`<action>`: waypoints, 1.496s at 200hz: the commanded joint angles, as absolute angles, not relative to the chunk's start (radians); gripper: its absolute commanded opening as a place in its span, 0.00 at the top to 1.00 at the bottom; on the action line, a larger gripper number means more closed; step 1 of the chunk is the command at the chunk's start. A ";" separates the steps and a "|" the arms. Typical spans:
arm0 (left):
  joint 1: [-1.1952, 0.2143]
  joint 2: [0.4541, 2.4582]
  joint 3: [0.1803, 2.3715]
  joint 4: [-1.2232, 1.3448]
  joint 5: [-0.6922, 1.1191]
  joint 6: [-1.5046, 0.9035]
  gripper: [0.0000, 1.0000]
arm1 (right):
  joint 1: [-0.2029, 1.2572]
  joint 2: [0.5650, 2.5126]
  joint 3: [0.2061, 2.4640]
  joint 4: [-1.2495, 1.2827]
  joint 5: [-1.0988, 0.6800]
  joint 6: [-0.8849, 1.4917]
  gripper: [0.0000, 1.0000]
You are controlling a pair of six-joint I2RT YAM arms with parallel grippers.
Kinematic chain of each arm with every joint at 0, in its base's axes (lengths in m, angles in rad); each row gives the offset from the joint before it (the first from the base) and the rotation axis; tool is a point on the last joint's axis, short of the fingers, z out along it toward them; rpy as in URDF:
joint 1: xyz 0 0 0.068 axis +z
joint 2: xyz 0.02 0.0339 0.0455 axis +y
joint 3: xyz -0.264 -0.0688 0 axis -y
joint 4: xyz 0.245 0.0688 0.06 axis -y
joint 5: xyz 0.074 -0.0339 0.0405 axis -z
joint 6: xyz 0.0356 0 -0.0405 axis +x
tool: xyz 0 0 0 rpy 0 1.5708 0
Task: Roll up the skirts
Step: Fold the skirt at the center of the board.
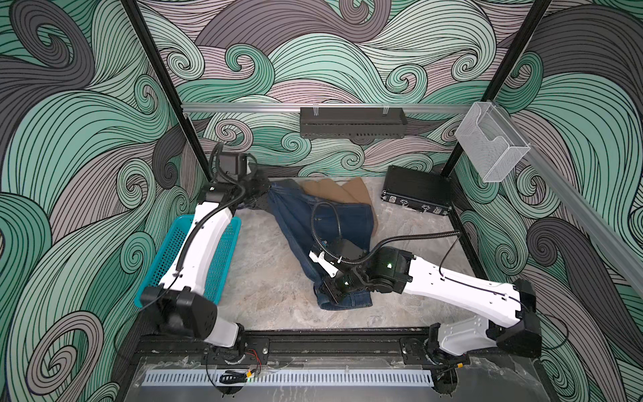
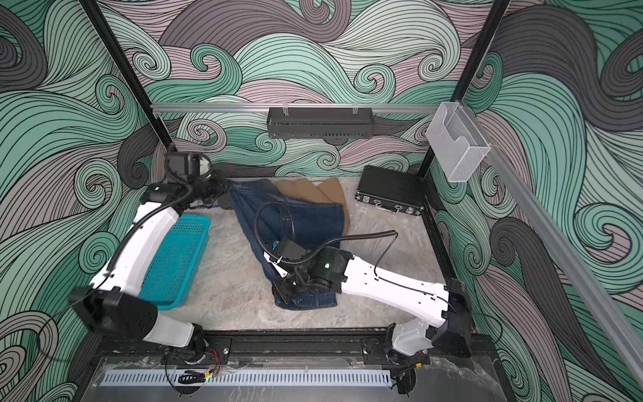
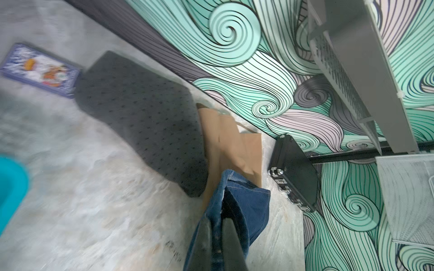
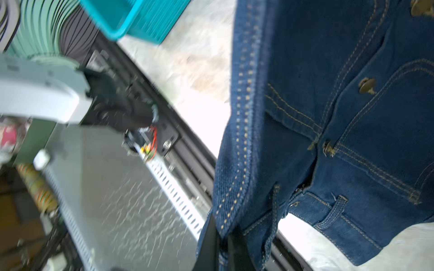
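- Clamping the dark blue denim skirt at its near waistband: my right tool.
- Farther back, my left tool pinches its far edge; nothing rolled yet, I judge.
- Farthest on the pale marbled surface, the plain tan-brown cloth skirt and dark grey dotted cloth skirt lie flat.

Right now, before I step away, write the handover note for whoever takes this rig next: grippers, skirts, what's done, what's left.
Left gripper: shut on an edge of the denim skirt, near the back wall.
Right gripper: shut on the denim skirt near its waistband, toward the front.
Tan skirt: at the back, partly under the denim.
Dotted grey skirt: flat by the back wall, beside the tan one; seen best in the left wrist view.
Done: denim gripped by both arms; no skirt is rolled.
Left: roll all three.
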State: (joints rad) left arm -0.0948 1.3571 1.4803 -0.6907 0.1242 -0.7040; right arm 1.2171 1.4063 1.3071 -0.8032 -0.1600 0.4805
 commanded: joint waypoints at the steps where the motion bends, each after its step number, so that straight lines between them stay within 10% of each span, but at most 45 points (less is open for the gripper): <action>1: -0.064 1.281 1.336 -0.753 -0.028 -0.714 1.00 | 1.229 1.395 1.222 -0.797 -0.255 0.545 1.00; 44: -0.094 1.380 1.419 -0.830 0.035 -0.703 1.00 | 1.116 1.348 1.094 -0.737 -0.296 0.629 1.00; 176: -0.483 2.523 2.724 -1.180 -0.076 -0.681 0.98 | 0.589 1.108 0.586 -0.634 -0.393 0.770 0.89; 206: -0.476 2.582 2.712 -1.081 -0.101 -0.689 0.72 | 0.511 1.188 0.598 -0.633 -0.435 0.719 0.74; 233: -0.462 2.546 2.720 -1.031 -0.104 -0.649 0.21 | 0.498 1.235 0.610 -0.653 -0.419 0.703 0.55; 299: -0.433 2.310 2.510 -1.106 -0.076 -0.547 0.12 | 0.480 1.127 0.533 -0.572 -0.551 0.798 0.61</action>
